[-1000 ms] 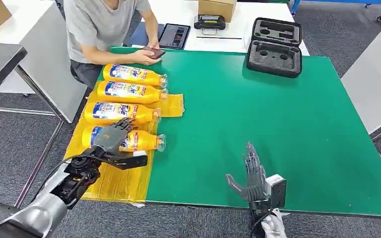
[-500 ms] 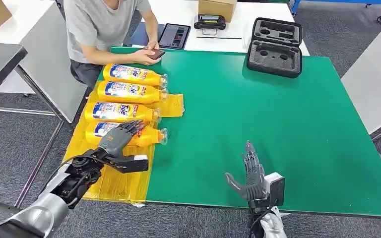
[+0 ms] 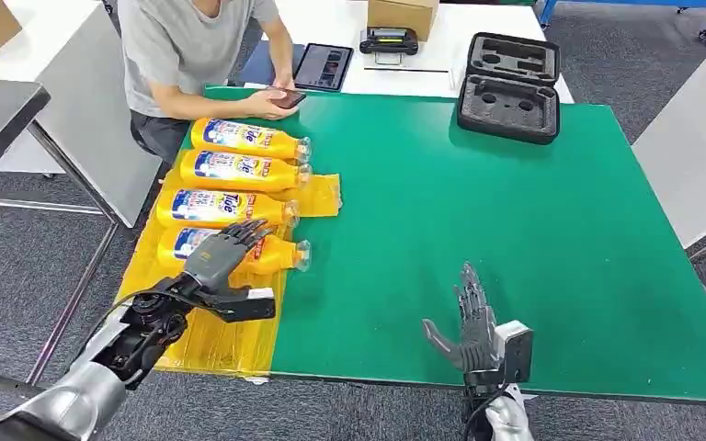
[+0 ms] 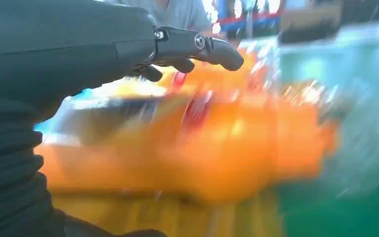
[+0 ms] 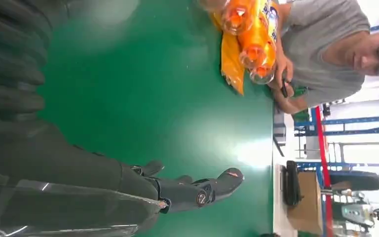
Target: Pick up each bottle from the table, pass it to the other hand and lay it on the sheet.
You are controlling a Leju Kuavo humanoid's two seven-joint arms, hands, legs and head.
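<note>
Lying fourth in a row on the yellow plastic sheet (image 3: 211, 340), the nearest orange plastic detergent bottle (image 3: 276, 253) looks rigid, smooth, probably slippery; grip mid-body. The left hand (image 3: 216, 260) rests spread over it, the right hand (image 3: 471, 323) empty, fingers apart.

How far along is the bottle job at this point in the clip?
Nearly finished, by the look of it. Four bottles lie on the yellow sheet, three untouched. In hand: the left hand sits over the nearest bottle; it is open, not gripping. The right hand is open and empty above the green table, where no bottle waits. Left: withdraw.
</note>
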